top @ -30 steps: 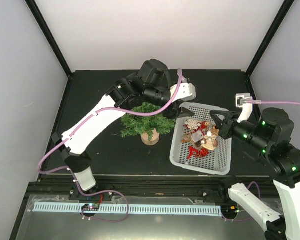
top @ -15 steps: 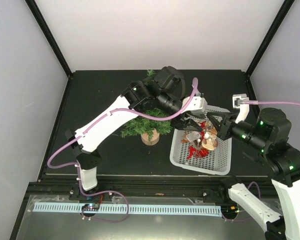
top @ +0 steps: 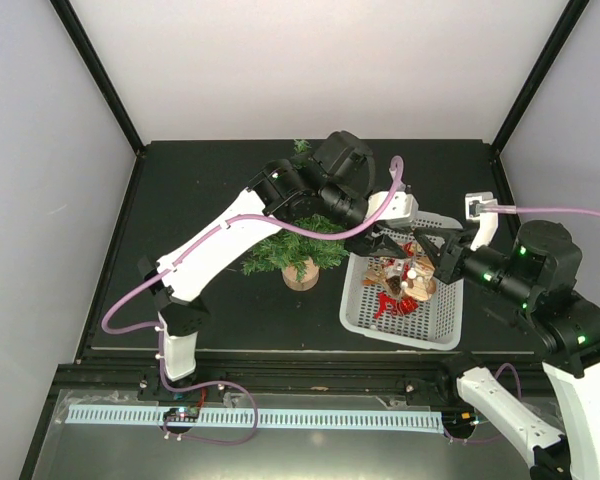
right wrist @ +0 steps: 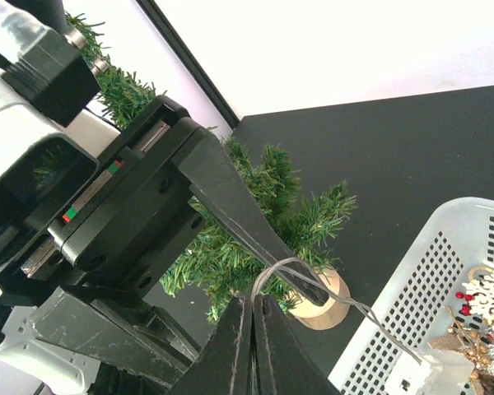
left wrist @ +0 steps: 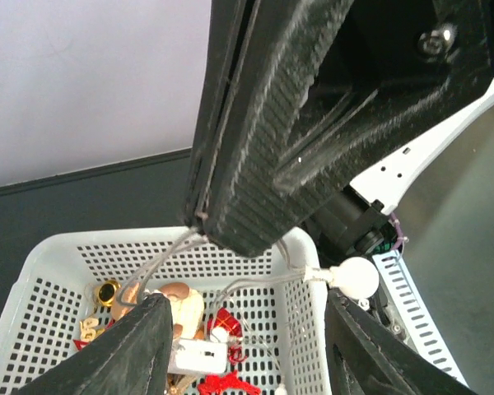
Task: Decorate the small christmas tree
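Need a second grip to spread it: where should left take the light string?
The bare wire span between the shut right gripper and the white box in the basket. Bring the left gripper down from above, fingers straddling it crosswise: that stretch hangs free of the ornaments, so probably easiest to pinch.

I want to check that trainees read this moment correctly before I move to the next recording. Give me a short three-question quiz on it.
1. True or false: the small christmas tree stands inside the white basket.
2. The right gripper is shut on: A) a thin wire; B) a snowflake ornament; C) the wooden base.
3. Which gripper has its jaws apart?
Key: 1 false, the tree stands beside the basket; 2 A; 3 the left gripper.
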### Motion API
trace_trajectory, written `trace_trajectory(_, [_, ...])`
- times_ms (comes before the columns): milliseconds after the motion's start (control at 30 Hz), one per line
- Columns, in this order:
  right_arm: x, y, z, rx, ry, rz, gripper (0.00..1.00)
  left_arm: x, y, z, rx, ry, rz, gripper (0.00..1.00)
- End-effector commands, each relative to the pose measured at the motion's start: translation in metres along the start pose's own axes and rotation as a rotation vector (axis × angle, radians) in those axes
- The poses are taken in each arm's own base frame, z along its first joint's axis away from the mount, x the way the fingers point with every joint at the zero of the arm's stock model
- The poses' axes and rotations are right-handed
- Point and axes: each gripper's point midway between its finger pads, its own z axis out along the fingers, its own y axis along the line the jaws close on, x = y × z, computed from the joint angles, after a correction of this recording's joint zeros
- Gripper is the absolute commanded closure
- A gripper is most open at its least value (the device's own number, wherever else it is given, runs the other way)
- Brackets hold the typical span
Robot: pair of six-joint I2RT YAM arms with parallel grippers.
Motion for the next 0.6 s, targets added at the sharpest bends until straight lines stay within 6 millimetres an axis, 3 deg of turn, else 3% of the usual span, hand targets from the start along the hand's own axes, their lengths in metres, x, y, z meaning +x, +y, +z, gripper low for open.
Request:
trace_trajectory(0, [-0.004, 0.004, -0.004, -0.011, -0.023, -0.011, 0.98, -0.005, -0.012, -0.016, -0.021, 0.01, 0.058, 0.5])
trace_trajectory(233, [-0.002, 0.004, -0.001, -0.025, -0.018, 0.004, 0.97, 0.009, -0.008, -0.016, -0.062, 0.052, 0.068, 0.5])
trace_trajectory(567, [0.004, 0.008, 0.001, -0.06, 0.002, 0.02, 0.97, 0.01, 0.025, 0.0, -0.157, 0.063, 0.034, 0.47])
